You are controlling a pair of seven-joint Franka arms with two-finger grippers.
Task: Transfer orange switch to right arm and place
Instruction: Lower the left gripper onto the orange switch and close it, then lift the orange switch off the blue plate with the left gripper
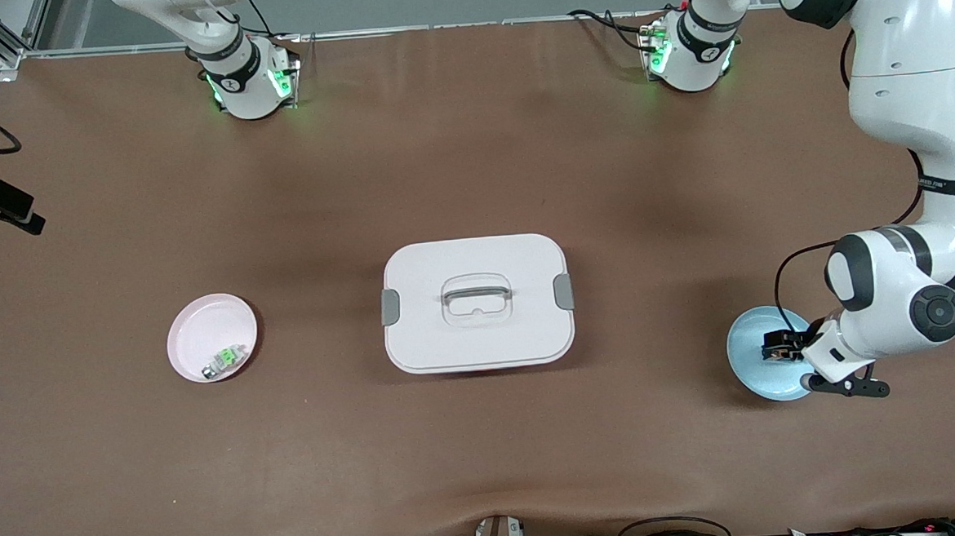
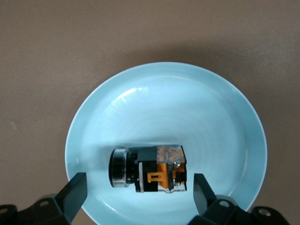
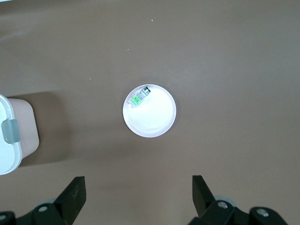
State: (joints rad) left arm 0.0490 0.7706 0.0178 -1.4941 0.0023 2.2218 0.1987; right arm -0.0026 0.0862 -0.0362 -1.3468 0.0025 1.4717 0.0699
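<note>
The orange switch, a small black block with an orange face and a round dark cap, lies on its side in a light blue plate at the left arm's end of the table. My left gripper hangs low over that plate, open, one finger on each side of the switch without touching it. In the front view the left gripper sits over the plate's right side. My right gripper is open and holds nothing, high above bare table beside a pink plate.
A small silvery part with a green face lies in the pink plate toward the right arm's end. A white lidded box with a handle and grey clips stands mid-table, between the two plates.
</note>
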